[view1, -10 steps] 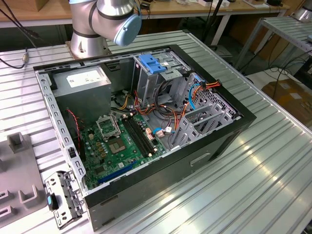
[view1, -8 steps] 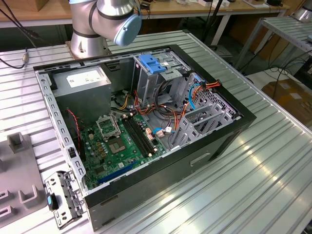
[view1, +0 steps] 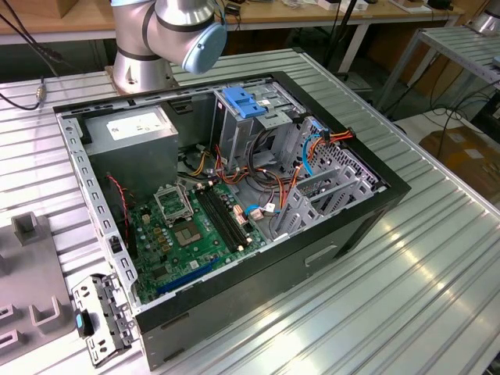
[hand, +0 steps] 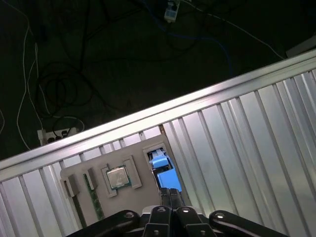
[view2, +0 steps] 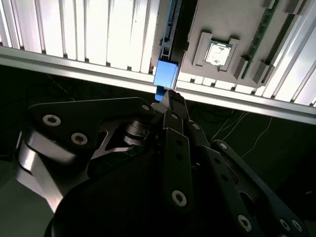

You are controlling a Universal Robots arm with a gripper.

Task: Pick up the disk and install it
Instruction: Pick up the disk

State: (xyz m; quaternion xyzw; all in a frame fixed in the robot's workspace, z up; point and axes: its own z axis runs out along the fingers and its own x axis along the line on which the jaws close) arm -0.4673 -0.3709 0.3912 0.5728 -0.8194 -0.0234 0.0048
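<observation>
**Disk on edge in the grey holder**

Your fingers (hand: 165,198) are pressed together, nothing visibly between them, just over the disk (hand: 163,168). It stands in a slot of the grey holder (view2: 212,19) at the surface (hand: 237,138) edge, mostly hidden, beside a processor chip (view2: 217,53).

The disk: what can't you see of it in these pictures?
- The disk, in both wrist views: it sits edge-on in the grey holder, so its label and flat faces are hidden.
- Its near end, in the first wrist view: covered by the gripper.
- Whether the jaws touch it: can't tell.
</observation>
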